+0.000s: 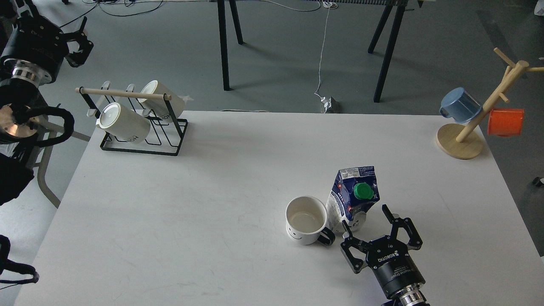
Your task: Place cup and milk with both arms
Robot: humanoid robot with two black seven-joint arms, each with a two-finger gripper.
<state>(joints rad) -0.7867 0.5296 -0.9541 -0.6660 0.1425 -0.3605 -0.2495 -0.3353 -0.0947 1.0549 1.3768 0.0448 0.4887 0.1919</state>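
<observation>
Milk carton (353, 197) upright well back from desk (170, 221) front edge, right of centre, long axis vertical, green cap (363, 191) facing robot. Cup (307, 220) touching or just beside its left, mouth up, handle toward right gripper (370, 229).

Right gripper spread, empty, just beside carton. Risk: finger clips handle or tips carton.

Left gripper (78, 44) off desk, far left, state unclear.

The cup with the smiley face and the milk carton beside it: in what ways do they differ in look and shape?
The cup is white with a black handle; the milk carton is dark blue and white.
The cup is round, short and open on top, apparently empty; the carton is taller, gable-topped and closed by a green screw cap.
Both stand upright, close together, on the white table, just ahead of the open right claw.
</observation>
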